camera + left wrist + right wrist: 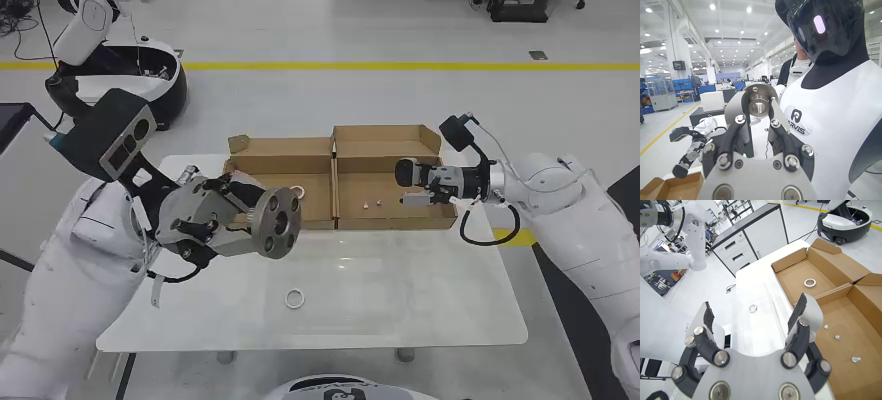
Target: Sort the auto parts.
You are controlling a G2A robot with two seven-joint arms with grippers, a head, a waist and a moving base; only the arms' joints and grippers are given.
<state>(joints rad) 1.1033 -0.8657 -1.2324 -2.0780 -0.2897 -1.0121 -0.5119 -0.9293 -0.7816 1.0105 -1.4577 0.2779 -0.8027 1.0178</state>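
- Left gripper (pixel 255 218) (pixel 757 111): raised above the table's (pixel 420 290) 9 o'clock edge. Its fingers (pixel 777 113) are closed on a flanged metal hub (pixel 272 222) (pixel 758 102), one on each side of its narrower neck. The hub is clear of the table, with its bore visible in the left wrist view.
- Right gripper (pixel 408 186) (pixel 754 309): positioned over the right side of the right carton (pixel 385 140) (pixel 848 317), at about 2 o'clock on the table. Its fingers (pixel 800 309) are spread wide and hold nothing.
- Cartons: two open cardboard cartons stand side by side and touching along the table's 12 o'clock edge.
- Left carton (pixel 280 160) (pixel 821 258): contains one metal ring (pixel 297 192) (pixel 810 283) lying flat on its floor.
- Right carton: contains three small silver fasteners (pixel 373 204) (pixel 837 337), scattered near its front wall.
- Loose item: a second, smaller collar ring (pixel 295 297) (pixel 752 308) lies flat in a clear tray on the table toward 6 o'clock. It is well apart from both cartons and from both grippers.
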